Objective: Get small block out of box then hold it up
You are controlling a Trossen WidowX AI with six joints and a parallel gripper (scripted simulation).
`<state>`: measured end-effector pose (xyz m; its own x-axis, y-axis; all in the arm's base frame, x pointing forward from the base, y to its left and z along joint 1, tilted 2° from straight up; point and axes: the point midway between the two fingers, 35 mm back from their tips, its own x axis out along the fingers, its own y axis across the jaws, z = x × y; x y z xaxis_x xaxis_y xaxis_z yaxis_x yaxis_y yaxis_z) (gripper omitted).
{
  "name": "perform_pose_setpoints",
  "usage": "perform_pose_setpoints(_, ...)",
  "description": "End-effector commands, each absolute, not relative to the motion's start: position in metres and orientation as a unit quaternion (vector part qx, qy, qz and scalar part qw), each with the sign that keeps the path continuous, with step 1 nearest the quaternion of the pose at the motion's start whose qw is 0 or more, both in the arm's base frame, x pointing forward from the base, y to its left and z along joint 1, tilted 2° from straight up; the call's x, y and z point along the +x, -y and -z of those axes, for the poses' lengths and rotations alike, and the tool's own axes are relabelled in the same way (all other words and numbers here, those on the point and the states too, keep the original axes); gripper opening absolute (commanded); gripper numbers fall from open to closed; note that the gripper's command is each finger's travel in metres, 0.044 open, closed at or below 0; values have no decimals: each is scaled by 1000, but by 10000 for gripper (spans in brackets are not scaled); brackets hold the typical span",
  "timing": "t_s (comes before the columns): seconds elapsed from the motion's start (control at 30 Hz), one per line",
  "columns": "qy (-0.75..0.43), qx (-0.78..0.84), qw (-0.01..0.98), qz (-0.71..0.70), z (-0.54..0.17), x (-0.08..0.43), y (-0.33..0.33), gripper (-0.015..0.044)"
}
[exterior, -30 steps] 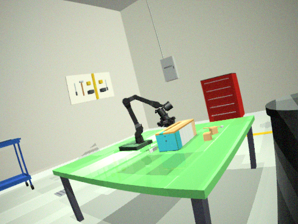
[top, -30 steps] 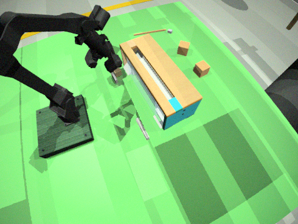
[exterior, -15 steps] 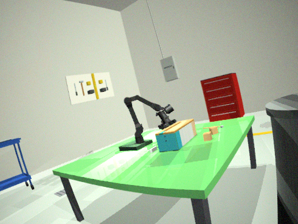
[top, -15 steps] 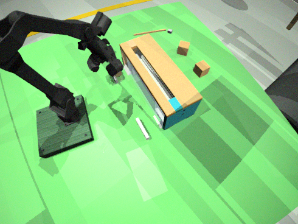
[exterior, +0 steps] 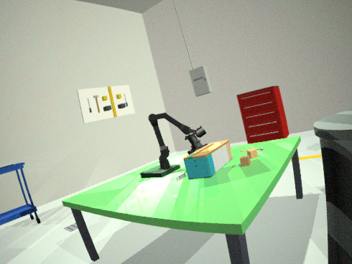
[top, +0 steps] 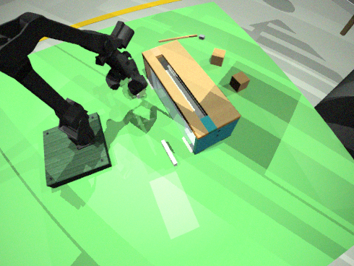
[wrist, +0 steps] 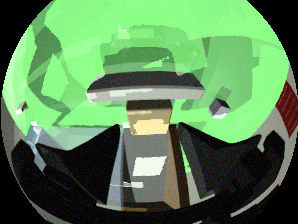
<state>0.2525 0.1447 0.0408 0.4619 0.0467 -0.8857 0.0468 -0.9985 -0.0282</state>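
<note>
The small tan block (wrist: 149, 121) lies on the table just outside one end of the box, beside a white bar (wrist: 145, 93). In the wrist view it shows between my two fingertips; the arm hides it in the top view. My gripper (top: 126, 86) (wrist: 149, 127) is open, low beside the box's far-left end. No contact with the block shows, and how deep it sits between the fingers is unclear. The box (top: 202, 87) (exterior: 200, 168) (wrist: 172, 172) stands upright, with a wooden slotted top and a teal end; its clear front faces the arm base.
A second white bar (top: 169, 152) lies before the box's teal end. Two wooden cubes (top: 218, 57) (top: 239, 82), a thin stick (top: 178, 38) and a small grey piece (top: 201, 37) lie behind the box. A small grey-white cube (wrist: 219, 108) lies near the block.
</note>
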Motion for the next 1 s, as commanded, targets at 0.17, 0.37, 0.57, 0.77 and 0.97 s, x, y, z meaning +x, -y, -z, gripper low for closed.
perform_pose_setpoints(0.17, -28, 853, 4, 521, -25, 250, -143, 285)
perform_pose_setpoints(0.37, -28, 853, 4, 521, -25, 250, -143, 127)
perform_pose_setpoints(0.57, -28, 853, 4, 521, -26, 250, -143, 29)
perform_pose_setpoints(0.77, -27, 854, 2, 520, -60, 251, -144, 0)
perform_pose_setpoints(0.97, -27, 854, 1, 519, -89, 248, -143, 0)
